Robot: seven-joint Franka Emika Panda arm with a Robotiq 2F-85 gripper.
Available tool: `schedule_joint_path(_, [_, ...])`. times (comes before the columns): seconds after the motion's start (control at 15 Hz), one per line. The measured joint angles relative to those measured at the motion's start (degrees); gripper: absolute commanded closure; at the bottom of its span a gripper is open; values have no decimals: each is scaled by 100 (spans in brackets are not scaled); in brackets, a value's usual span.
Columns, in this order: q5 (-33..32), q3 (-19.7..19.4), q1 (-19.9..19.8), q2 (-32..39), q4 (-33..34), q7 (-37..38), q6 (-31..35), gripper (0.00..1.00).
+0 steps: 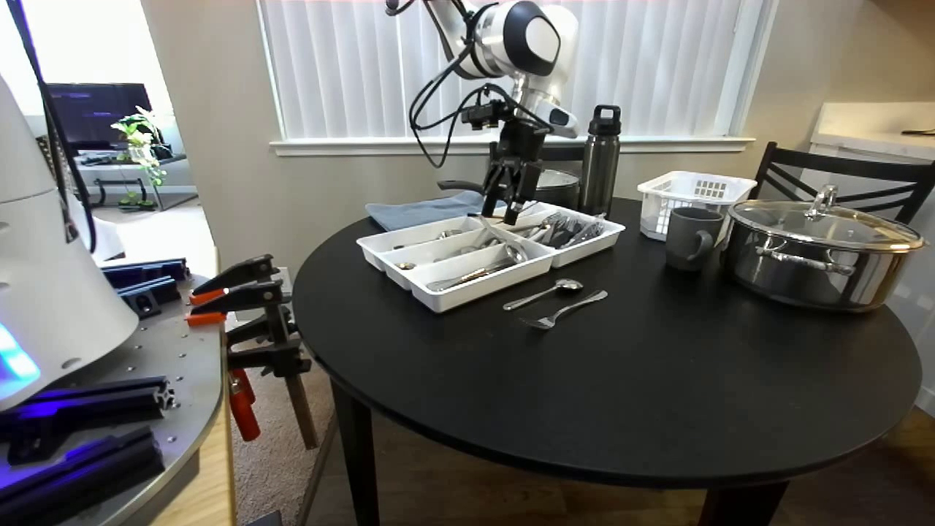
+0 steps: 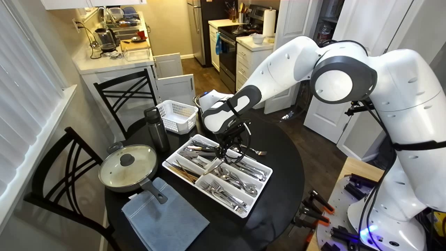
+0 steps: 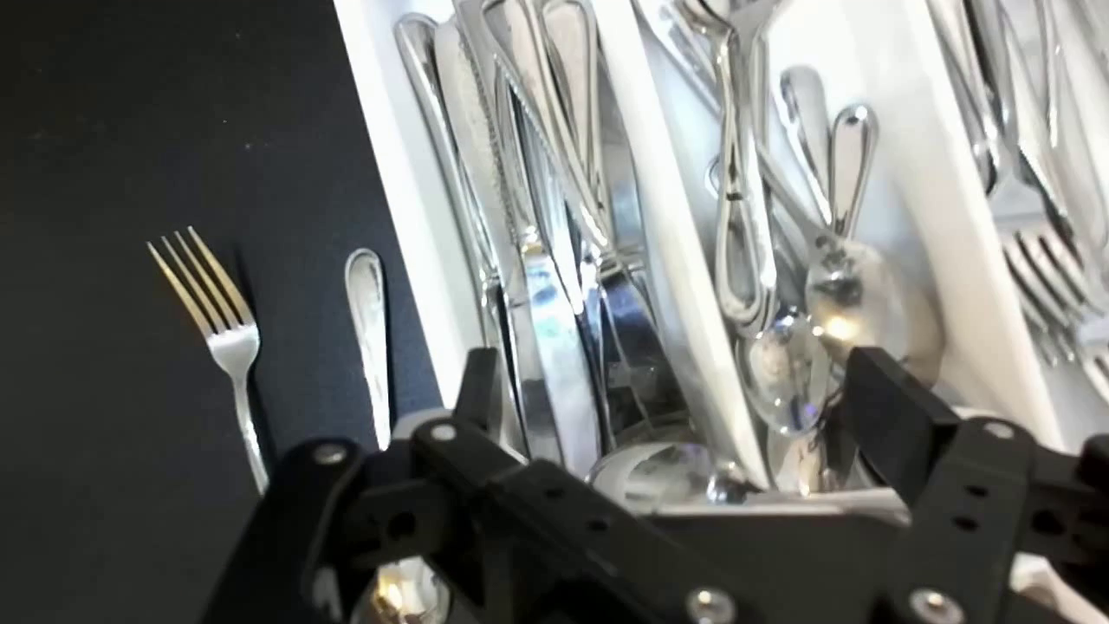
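- Rectangular plastic cutlery tray (image 1: pixel 497 283): was white.
- Oval-bowled metal spoon (image 3: pixel 853 290): was silver.
- Two-fingered gripper (image 3: pixel 684 400): was black.
- Folded fabric cloth (image 2: pixel 170 219): was blue with white dashed lines.
- Round tabletop (image 1: pixel 621 409): was black.

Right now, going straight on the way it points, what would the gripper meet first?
Probably the shiny round-ended utensil or other cutlery in the white tray below the open gripper; depth is unclear.

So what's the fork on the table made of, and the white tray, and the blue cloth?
The fork looks like polished metal, probably stainless steel: it's silvery with bright glints. The white tray seems to be hard, smooth plastic, going by its thin, seamless-looking walls. The blue cloth looks like matte fabric, maybe cotton: it's folded flat, with a pale dashed line like stitching.
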Motion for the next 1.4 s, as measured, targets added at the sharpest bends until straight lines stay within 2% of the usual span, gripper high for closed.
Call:
schedule_joint_path(0.27, [-257, 90, 199, -371, -691, -430, 461, 0])
schedule_joint_path(0.47, [-286, 219, 203, -791, -1345, -816, 1045, 0])
schedule_joint_path(0.6, [-286, 254, 203, -981, -1574, -876, 1126, 0])
schedule_joint_path(1.27, [-328, 248, 199, -908, -1635, -900, 1124, 0])
schedule_joint_path(1.4, [-344, 228, 171, -886, -1749, -912, 1308, 0])
